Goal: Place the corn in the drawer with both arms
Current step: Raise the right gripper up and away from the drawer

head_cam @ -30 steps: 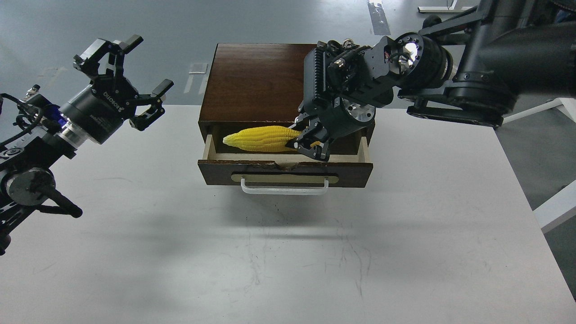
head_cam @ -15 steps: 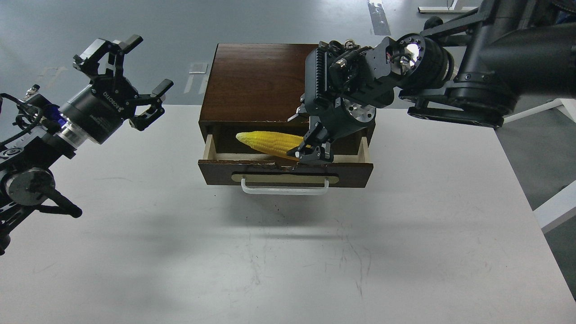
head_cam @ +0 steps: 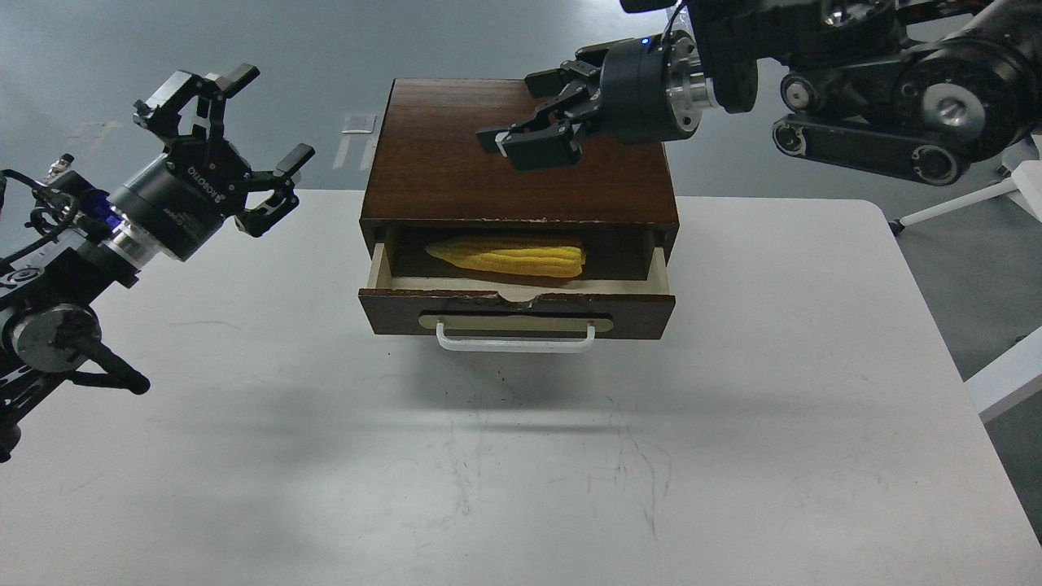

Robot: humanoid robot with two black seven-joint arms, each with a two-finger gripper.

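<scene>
The yellow corn (head_cam: 509, 255) lies on its side inside the open dark brown drawer (head_cam: 518, 312), tip pointing left. The drawer has a white bar handle (head_cam: 514, 339) and a chipped top edge. My right gripper (head_cam: 533, 120) hovers above the cabinet top (head_cam: 456, 155), well clear of the corn, empty, with its fingers apart. My left gripper (head_cam: 248, 122) is raised to the left of the cabinet, open and empty.
The cabinet stands at the far middle of a white table (head_cam: 521, 456). The table's right edge (head_cam: 936, 325) drops to grey floor with a white frame leg (head_cam: 1005, 374). My left arm's elbow (head_cam: 49, 334) sits low at the left edge.
My right gripper let go of the corn and rose up and back from the drawer to above the cabinet top. The corn now rests in the drawer. The left arm has not moved.
</scene>
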